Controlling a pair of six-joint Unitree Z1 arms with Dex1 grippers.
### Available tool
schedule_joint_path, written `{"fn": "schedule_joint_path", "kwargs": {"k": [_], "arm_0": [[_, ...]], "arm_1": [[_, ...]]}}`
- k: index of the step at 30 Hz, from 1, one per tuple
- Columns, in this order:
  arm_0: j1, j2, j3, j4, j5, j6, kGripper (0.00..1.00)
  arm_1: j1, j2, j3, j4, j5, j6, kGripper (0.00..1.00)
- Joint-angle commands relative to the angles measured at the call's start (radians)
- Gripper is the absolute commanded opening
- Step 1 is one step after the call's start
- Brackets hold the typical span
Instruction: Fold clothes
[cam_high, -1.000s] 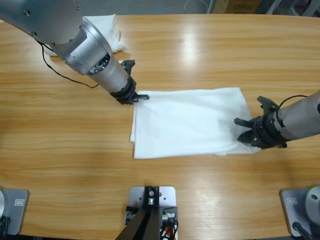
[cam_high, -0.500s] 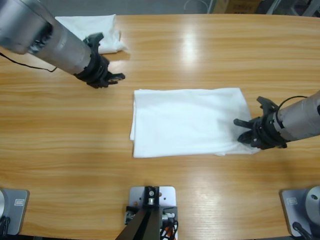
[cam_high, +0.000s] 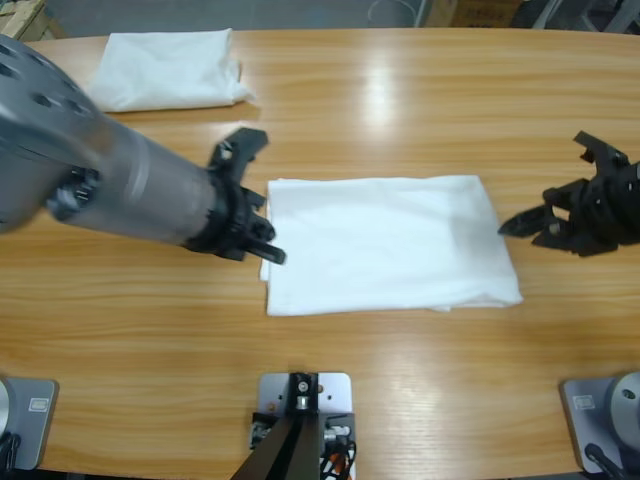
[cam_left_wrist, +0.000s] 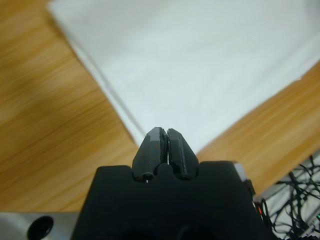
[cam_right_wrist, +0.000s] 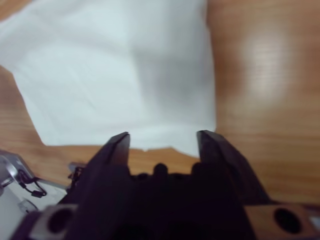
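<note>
A white T-shirt (cam_high: 385, 245), folded into a flat rectangle, lies in the middle of the wooden table (cam_high: 400, 390). My left gripper (cam_high: 270, 252) is shut with nothing in it, right at the shirt's left edge. In the left wrist view its closed tips (cam_left_wrist: 166, 131) hover over that edge of the shirt (cam_left_wrist: 200, 65). My right gripper (cam_high: 520, 228) is open and stands just off the shirt's right edge, apart from it. The right wrist view shows its spread tips (cam_right_wrist: 162, 135) empty, with the shirt (cam_right_wrist: 115, 75) beyond them.
A second folded white bundle (cam_high: 170, 68) sits at the table's back left corner. The left arm's thick silver body (cam_high: 90, 175) covers the left part of the table. Bare wood lies in front of and behind the shirt.
The left arm swung from the back left down to the shirt's left edge. The right gripper, earlier at the shirt's front right corner, pulled back to the right, off the shirt.
</note>
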Motion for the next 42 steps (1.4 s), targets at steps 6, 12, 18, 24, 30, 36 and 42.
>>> {"fn": "schedule_joint_path", "kwargs": {"k": [6, 12, 18, 24, 30, 36, 42], "arm_0": [[-0.064, 0.268, -0.033, -0.05, -0.023, -0.074, 0.0], [-0.072, 0.286, -0.031, -0.049, -0.024, -0.103, 0.0], [-0.072, 0.29, -0.01, -0.047, -0.029, -0.105, 0.0], [-0.074, 0.293, 0.009, -0.049, -0.029, -0.106, 0.0], [-0.076, 0.293, 0.033, -0.05, -0.031, -0.111, 0.0], [-0.076, 0.294, 0.034, -0.051, -0.037, -0.114, 0.0], [-0.076, 0.276, 0.033, -0.05, -0.034, -0.114, 0.0]], "arm_1": [[-0.043, 0.102, 0.11, -0.205, 0.131, -0.112, 0.0], [-0.043, 0.211, 0.229, -0.385, 0.149, -0.112, 0.0], [-0.055, 0.211, 0.242, -0.425, 0.134, -0.11, 0.0], [-0.082, 0.216, 0.235, -0.421, 0.091, -0.102, 0.0], [-0.083, 0.228, 0.216, -0.391, 0.0, -0.064, 0.0], [-0.126, 0.162, 0.216, -0.376, -0.056, -0.058, 0.0], [-0.16, 0.07, 0.195, -0.319, -0.08, 0.063, 0.762]]}}
